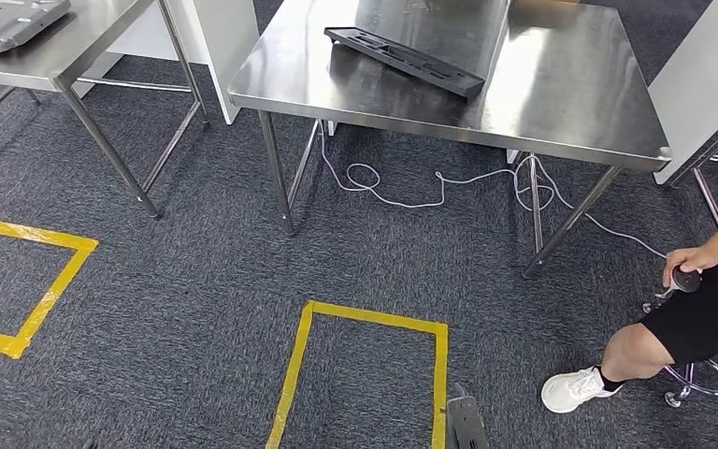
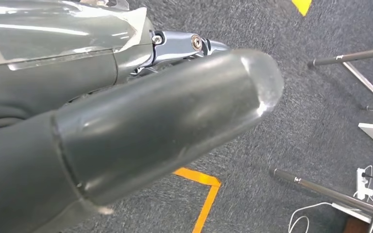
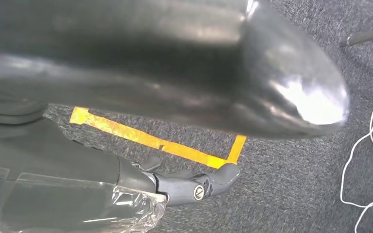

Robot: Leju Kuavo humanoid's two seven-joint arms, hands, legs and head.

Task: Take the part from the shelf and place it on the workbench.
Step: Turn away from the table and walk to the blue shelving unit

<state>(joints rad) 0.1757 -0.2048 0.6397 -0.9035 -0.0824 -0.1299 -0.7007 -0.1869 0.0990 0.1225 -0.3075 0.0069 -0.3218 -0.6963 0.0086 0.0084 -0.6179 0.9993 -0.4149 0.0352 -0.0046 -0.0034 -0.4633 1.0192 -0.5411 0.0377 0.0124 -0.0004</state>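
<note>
While both hands hang over the carpet, left hand and right hand hold nothing, though I can't tell if the fingers are apart or curled. The black part lies flat on the steel workbench. A seated person is off right.

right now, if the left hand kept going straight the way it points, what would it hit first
Probably just the carpet. The left hand hangs holding nothing, its thumb aimed at bare grey floor short of the table legs. Depth is hard to judge, so the legs could be nearer than they look.
</note>
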